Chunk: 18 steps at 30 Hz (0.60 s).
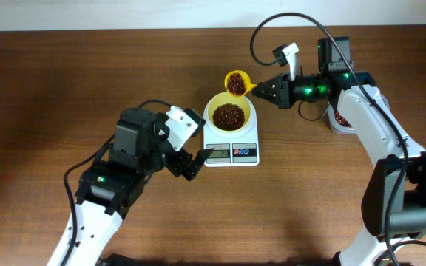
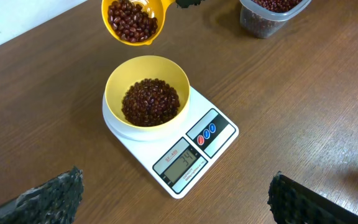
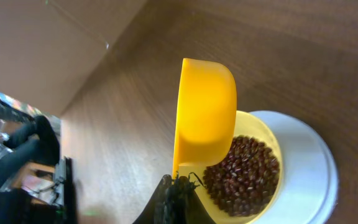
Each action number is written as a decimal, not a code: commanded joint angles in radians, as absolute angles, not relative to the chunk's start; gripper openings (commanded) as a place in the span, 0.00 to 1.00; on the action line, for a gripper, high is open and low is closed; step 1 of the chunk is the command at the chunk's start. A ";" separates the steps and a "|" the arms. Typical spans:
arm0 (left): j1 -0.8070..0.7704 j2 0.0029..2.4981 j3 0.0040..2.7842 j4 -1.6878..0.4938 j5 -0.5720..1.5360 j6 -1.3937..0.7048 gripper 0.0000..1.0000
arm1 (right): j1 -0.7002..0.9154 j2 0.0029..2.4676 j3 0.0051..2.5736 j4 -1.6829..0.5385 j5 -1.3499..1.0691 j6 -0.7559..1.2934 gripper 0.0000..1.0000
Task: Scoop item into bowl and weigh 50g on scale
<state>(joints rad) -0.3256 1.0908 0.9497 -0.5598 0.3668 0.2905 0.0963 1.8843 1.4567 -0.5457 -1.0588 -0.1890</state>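
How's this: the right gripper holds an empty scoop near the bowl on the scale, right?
No: the scoop is full of beans, not empty, as the left wrist view shows. The right gripper holds it near the bowl on the scale.

The desk is brown wood-grain board with a low satin sheen and fine, straight grain lines. The scale is smooth white plastic, lightly glossy, with a grey display window and 3 shiny buttons, 1 red and 2 blue. The bowl is smooth pale yellow plastic. The scoop is a deeper yellow plastic, glossy. The beans are dark red-brown with smooth, faintly shiny skins. The container is clear plastic. The pads of the left tool are black, matt and rough-textured. The right arm wears glossy white shells.
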 commanded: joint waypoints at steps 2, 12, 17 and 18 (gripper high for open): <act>-0.320 1.094 0.945 -0.559 0.371 0.277 0.99 | 0.106 1.888 1.469 -0.543 -1.060 -0.345 0.04; -0.320 1.094 0.945 -0.559 0.371 0.277 0.99 | 0.106 1.888 1.469 -0.543 -0.997 -0.457 0.04; -0.320 1.094 0.945 -0.559 0.371 0.277 0.99 | 0.106 1.888 1.469 -0.543 -0.997 -0.494 0.04; -0.320 1.094 0.945 -0.559 0.371 0.277 0.99 | 0.106 1.888 1.469 -0.543 -0.997 -0.496 0.04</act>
<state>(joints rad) -0.3256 1.0908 0.9497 -0.5598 0.3668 0.2901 0.0963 1.8843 1.4567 -0.5457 -0.9985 -0.4625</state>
